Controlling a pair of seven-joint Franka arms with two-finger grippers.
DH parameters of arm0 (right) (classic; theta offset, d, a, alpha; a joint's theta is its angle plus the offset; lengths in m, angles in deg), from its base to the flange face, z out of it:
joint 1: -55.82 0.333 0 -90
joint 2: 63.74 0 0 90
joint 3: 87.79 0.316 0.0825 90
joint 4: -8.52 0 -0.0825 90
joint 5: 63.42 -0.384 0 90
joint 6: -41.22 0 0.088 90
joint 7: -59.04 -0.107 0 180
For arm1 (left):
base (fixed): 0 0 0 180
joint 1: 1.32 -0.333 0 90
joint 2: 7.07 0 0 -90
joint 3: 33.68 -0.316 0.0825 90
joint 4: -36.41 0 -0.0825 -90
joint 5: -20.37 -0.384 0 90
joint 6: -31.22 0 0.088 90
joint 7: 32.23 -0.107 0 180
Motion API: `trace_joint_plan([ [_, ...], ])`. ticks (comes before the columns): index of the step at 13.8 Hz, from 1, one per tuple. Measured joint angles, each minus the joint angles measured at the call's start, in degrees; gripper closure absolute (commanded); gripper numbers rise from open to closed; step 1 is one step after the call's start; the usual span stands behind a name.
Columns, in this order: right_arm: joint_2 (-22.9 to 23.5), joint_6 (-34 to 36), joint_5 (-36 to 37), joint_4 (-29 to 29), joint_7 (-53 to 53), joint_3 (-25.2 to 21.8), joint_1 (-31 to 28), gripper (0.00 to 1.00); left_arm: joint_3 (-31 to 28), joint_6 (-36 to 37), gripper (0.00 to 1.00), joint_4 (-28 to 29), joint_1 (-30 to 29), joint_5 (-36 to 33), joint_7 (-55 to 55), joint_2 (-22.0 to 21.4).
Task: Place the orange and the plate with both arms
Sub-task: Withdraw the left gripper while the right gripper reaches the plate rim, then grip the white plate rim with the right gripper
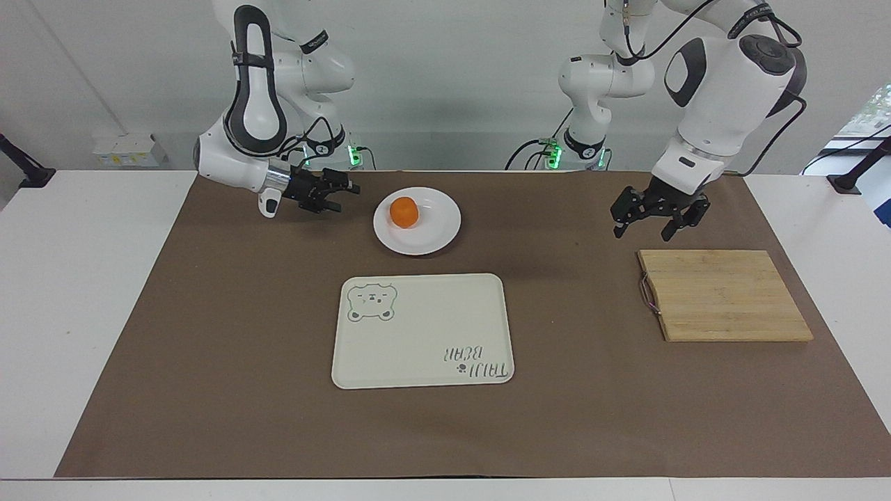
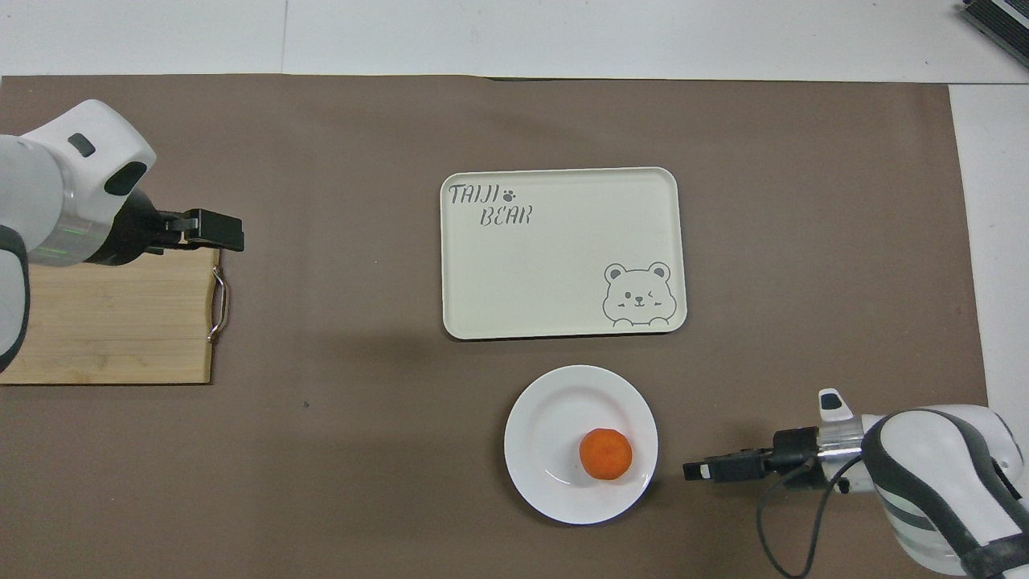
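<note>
Centrally, small bright orange [image 1: 404, 211] on glossy white plate [image 1: 438, 233].

Orange [image 2: 605, 454] on plate [image 2: 547, 418], right tool [image 2: 711, 469] beside plate

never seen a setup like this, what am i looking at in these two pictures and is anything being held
Two white robot arms work at one table. One picture faces them from across the table; the other looks down from above their own end. On the brown mat are a white plate with an orange on it, a cream tray with a bear drawing, and a wooden board. The right gripper hangs open beside the plate. The left gripper hangs open by the board's edge. Nothing is held.
</note>
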Motion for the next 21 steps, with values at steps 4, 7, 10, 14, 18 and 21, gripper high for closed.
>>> trace_joint_plan([
  [4,0.3,-4.8,-5.7,-0.5,0.0,0.1,5.6,0.00,-0.1,5.7,0.00,-4.7,-2.9,-2.8,-3.5,-0.1],
  [7,2.4,-6.6,-11.1,-0.8,1.8,0.2,8.1,0.00,-1.5,11.6,0.00,-8.2,-3.0,-3.7,-3.5,-0.2],
  [10,5.0,-7.3,-13.0,-0.8,4.5,0.2,8.7,0.24,-3.3,15.2,0.00,-9.4,-3.2,-3.7,-3.8,-1.1],
  [14,5.2,-7.3,-13.0,-0.8,4.6,0.2,8.7,0.47,-5.8,18.1,0.00,-9.6,-0.4,-3.7,-4.2,-3.5],
  [18,5.2,-7.3,-13.0,-0.8,4.6,0.2,8.7,0.92,-7.7,18.2,0.00,-9.5,1.0,-3.7,-7.4,-3.5],
  [21,5.2,-7.3,-13.0,-0.8,4.6,0.2,8.7,1.00,-7.7,18.2,0.00,-9.5,1.1,-3.8,-7.6,-3.4],
])
